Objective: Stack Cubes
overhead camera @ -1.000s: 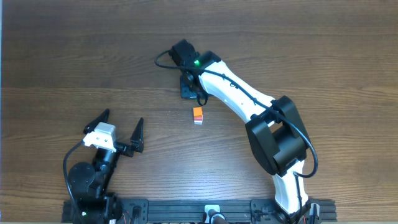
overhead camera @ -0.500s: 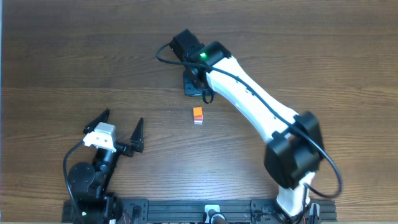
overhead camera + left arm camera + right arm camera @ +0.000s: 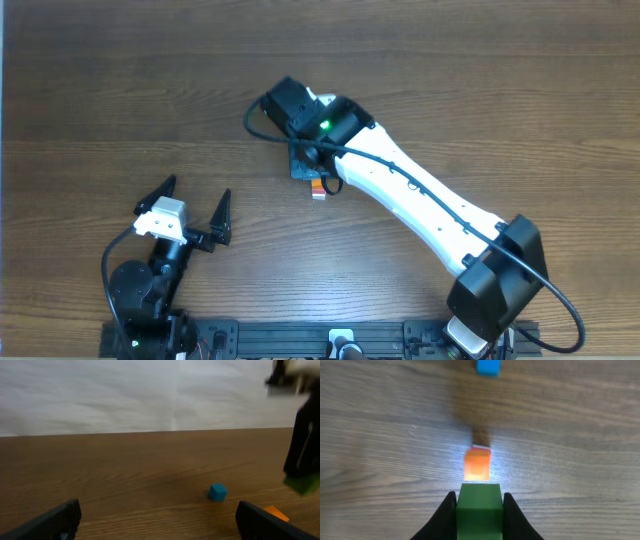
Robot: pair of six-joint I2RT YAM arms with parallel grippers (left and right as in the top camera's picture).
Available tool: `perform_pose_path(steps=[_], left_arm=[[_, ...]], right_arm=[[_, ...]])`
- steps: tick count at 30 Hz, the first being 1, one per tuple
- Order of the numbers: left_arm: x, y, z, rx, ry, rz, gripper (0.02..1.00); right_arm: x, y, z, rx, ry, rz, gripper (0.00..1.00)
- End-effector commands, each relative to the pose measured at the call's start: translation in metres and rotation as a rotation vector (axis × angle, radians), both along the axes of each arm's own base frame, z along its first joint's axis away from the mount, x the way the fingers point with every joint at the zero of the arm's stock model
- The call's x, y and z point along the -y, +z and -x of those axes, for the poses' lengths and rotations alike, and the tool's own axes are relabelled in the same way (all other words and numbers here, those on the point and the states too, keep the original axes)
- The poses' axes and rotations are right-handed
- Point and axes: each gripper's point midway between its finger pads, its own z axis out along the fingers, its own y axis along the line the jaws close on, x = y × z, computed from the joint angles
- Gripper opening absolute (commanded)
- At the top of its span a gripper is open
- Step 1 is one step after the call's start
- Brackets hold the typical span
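**Cube held short of the stack**

Off to our left, the left gripper (image 3: 197,188) rests with its fingers spread wide, holding nothing, well apart from the cubes. Our right gripper (image 3: 479,496) is clamped on the green cube (image 3: 479,515), which fills the gap between its fingers. The orange cube (image 3: 477,464) sits just ahead of those fingertips and below them, not squarely underneath. The blue cube (image 3: 487,366) lies farther ahead on the table (image 3: 500,100). We judge the main risk to be an off-centre release: the green cube would catch an edge, tip off, or knock the orange one askew.
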Motion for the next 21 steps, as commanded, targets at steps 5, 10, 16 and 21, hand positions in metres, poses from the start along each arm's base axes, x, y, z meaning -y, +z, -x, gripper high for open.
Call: perform_pose_path(steps=[5,10,16,21], left_arm=[[0.001,-0.002,0.000,0.001,-0.006,-0.011,0.996],[0.001,-0.002,0.000,0.001,-0.006,-0.011,0.996],[0.001,-0.002,0.000,0.001,-0.006,-0.011,0.998],[0.001,-0.002,0.000,0.001,-0.006,-0.011,0.998]], right_arm=[[-0.003,-0.017,0.004,0.008,-0.023,-0.031,0.012],[-0.004,-0.025,0.002,0.016,-0.025,-0.039,0.009],[-0.004,-0.030,0.000,0.023,-0.026,-0.043,0.012],[-0.006,-0.033,-0.002,0.034,-0.026,-0.051,0.012]])
